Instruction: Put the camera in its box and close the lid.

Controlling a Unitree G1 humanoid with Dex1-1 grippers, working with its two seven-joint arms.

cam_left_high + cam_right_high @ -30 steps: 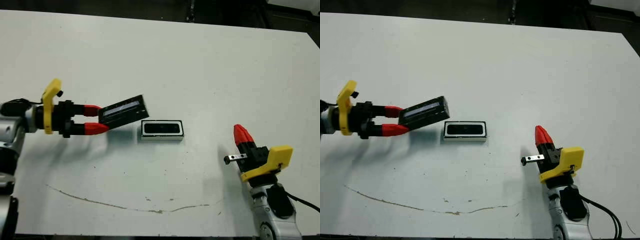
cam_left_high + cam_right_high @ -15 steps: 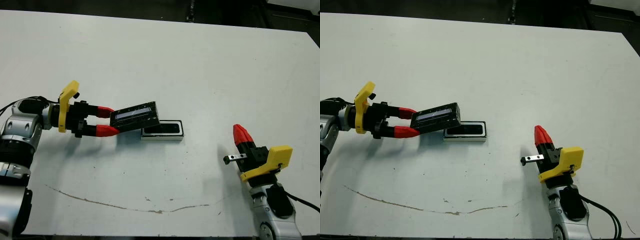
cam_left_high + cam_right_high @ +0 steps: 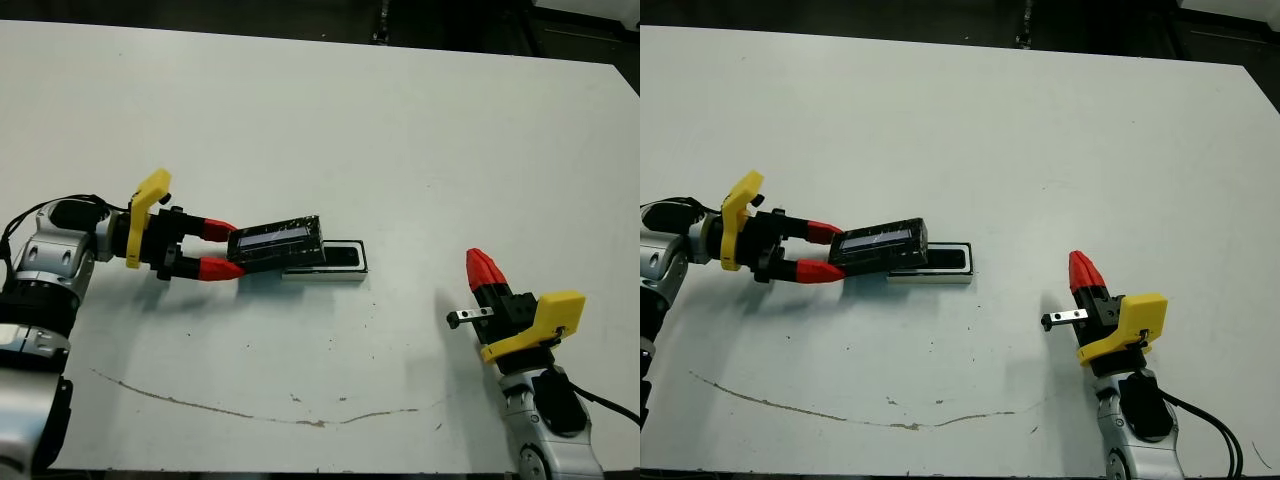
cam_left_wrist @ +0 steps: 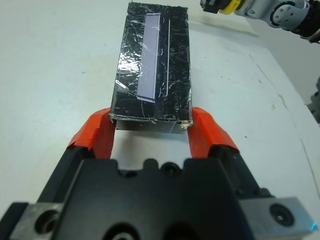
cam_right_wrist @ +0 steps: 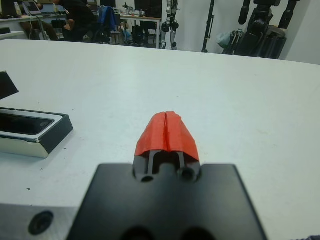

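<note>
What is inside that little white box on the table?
The box holds something dark and glossy, probably the camera. The black lid, gripped by the left hand, covers the box's left part, so what lies there is hidden.

L gripper point(image 3: 218, 248) clamped; R gripper point(image 3: 482, 268) pinched empty.

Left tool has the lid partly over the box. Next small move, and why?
Probably slide the lid a bit further toward the robot's right and level it before lowering. The left tool grips it by one end, and it covers only the near end of the box; the rest stays uncovered. The right tool sits shut, well clear.
</note>
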